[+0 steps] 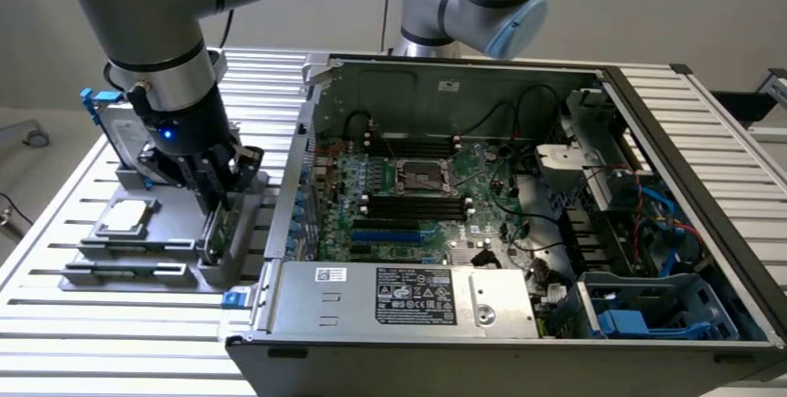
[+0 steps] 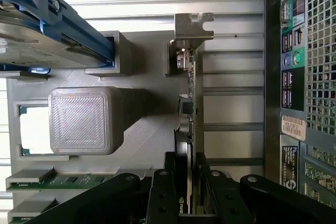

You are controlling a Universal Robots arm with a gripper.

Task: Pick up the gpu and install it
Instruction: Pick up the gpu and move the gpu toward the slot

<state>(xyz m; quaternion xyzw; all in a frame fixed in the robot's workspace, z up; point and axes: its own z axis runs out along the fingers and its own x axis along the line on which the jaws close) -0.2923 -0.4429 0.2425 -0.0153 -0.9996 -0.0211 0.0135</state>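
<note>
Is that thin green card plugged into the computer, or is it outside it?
Outside. The gpu stands on edge in the gray holder beside the computer case, with the gripper closed on it.

A green board edge and a silver bracket are shown by the gpu (image 2: 195, 98); the gripper (image 2: 190, 179) is seen in black. Blue rails are borne by the silver hard drive (image 2: 47, 30). Fine diagonal hatching is seen on the grey fixture (image 2: 81, 120), at nine o'clock from the black case (image 1: 467, 369).

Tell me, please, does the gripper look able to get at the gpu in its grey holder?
Yes, apparently: the gripper sits over the gpu, its fingers closed on both faces of the card standing in the grey holder; nothing blocks it.
</note>
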